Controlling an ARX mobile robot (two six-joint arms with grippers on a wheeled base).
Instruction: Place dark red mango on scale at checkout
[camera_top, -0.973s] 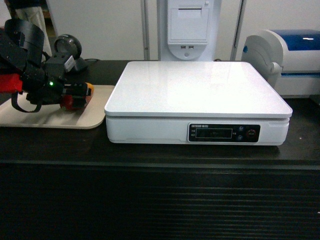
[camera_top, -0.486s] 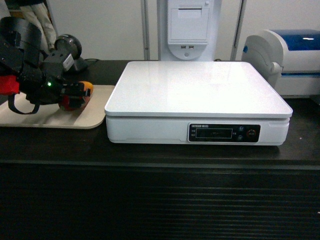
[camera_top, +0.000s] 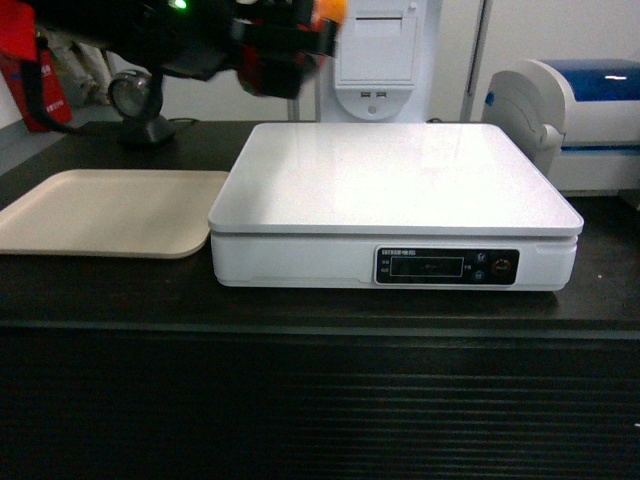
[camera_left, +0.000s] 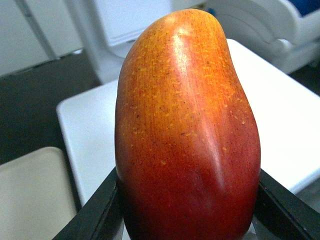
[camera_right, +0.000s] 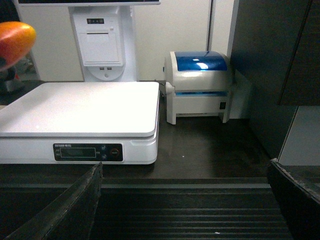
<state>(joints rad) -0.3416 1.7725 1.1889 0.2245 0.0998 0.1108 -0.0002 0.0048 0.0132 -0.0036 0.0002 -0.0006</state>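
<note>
Aloft, left gripper (camera_top: 290, 45) clamping dark red mango (camera_left: 187, 130), above scale (camera_top: 395, 180) rear-left corner

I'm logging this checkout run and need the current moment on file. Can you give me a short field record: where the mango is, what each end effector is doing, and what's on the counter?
mango: dark red mango, held in the air over the scale's left rear corner, orange end pointing away from the wrist
left end effector: shut on the mango, raised above the counter
right end effector: fingers spread, empty, low in front of the checkout
scale: white top bare
tray: beige tray, left of the scale, nothing on it
printer: white-and-blue machine, right of the scale
task status: mango not yet on scale
</note>
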